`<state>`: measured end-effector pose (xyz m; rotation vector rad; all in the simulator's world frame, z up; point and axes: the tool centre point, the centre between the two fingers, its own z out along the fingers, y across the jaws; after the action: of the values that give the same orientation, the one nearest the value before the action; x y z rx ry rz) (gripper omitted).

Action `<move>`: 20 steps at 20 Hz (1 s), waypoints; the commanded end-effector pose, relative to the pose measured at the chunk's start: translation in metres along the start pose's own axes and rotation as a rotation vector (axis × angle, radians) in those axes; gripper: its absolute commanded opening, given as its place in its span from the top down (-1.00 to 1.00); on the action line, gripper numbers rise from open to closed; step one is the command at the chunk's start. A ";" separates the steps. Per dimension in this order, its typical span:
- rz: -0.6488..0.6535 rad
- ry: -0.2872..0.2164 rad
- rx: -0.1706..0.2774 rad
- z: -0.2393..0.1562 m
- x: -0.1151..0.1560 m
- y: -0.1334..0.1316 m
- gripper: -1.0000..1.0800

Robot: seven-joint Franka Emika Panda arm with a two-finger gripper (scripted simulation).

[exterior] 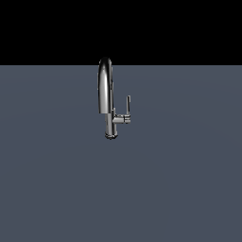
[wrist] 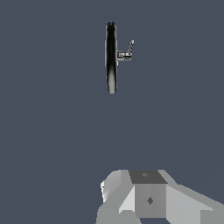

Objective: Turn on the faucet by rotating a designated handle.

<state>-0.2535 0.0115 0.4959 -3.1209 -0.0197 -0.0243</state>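
Note:
The chrome faucet stands upright on the grey floor, with its arched spout facing the camera. The handle is a thin lever that stands upright at the end of a short side stem, on the exterior view's right of the column. The wrist view looks down on the faucet and the handle from far off. Only grey body parts of my gripper show at that picture's edge, well apart from the faucet. Its fingers are not clear. The arm is not in the exterior view.
A flat grey floor lies all around the faucet, with a black background behind it. No other object shows.

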 end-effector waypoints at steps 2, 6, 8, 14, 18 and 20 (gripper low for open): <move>0.000 0.000 0.000 0.000 0.000 0.000 1.00; 0.008 -0.008 0.008 0.000 0.003 0.000 1.00; 0.016 -0.016 0.015 0.001 0.007 -0.001 1.00; 0.056 -0.054 0.052 0.004 0.024 -0.002 1.00; 0.097 -0.094 0.091 0.007 0.041 -0.002 1.00; 0.122 -0.118 0.114 0.010 0.051 -0.002 1.00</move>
<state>-0.2101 0.0144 0.4889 -3.0181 0.1344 0.1308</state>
